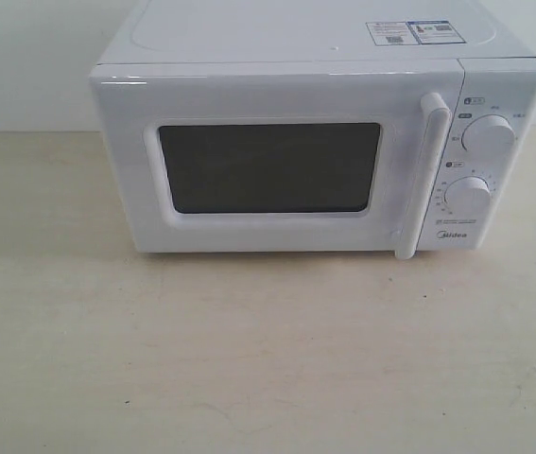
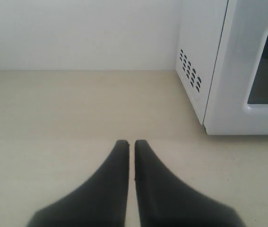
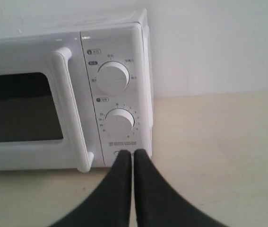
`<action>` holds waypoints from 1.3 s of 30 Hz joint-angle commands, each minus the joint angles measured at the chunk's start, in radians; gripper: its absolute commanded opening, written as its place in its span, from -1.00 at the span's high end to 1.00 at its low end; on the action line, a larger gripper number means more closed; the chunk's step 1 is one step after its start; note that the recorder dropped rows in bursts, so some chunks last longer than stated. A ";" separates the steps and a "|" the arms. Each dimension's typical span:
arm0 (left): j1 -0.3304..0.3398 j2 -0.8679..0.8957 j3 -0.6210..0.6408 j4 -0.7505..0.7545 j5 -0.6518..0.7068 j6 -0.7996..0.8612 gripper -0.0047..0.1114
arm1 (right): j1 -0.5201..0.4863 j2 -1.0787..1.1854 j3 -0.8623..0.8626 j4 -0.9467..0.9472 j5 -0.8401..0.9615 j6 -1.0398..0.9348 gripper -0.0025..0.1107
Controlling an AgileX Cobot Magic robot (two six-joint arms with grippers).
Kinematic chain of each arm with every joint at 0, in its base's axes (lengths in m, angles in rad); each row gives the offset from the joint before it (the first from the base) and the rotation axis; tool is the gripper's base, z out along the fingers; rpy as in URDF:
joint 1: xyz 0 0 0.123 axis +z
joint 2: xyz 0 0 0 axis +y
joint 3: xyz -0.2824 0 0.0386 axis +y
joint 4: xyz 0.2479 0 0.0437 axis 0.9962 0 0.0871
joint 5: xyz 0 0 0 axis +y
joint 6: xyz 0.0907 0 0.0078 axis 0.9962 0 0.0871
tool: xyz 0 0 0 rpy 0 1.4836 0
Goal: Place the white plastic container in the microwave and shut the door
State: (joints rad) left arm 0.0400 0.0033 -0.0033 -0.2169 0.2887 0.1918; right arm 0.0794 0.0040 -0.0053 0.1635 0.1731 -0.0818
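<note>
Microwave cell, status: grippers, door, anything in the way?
Left gripper shut, empty, near microwave's vented side. Right gripper shut, empty, facing knobs. Door closed; white plastic container not in view. Nothing seen in front of door.

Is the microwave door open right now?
No, the door is shut flat against the front of the microwave, with its handle upright.
</note>
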 commanded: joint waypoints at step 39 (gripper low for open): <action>-0.004 -0.003 0.003 -0.007 0.000 -0.006 0.84 | 0.068 -0.004 0.005 -0.157 0.196 0.159 0.96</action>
State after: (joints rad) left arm 0.0400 0.0033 -0.0033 -0.2169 0.2887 0.1918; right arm 0.1427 0.0040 0.0010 0.0074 0.3725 0.0799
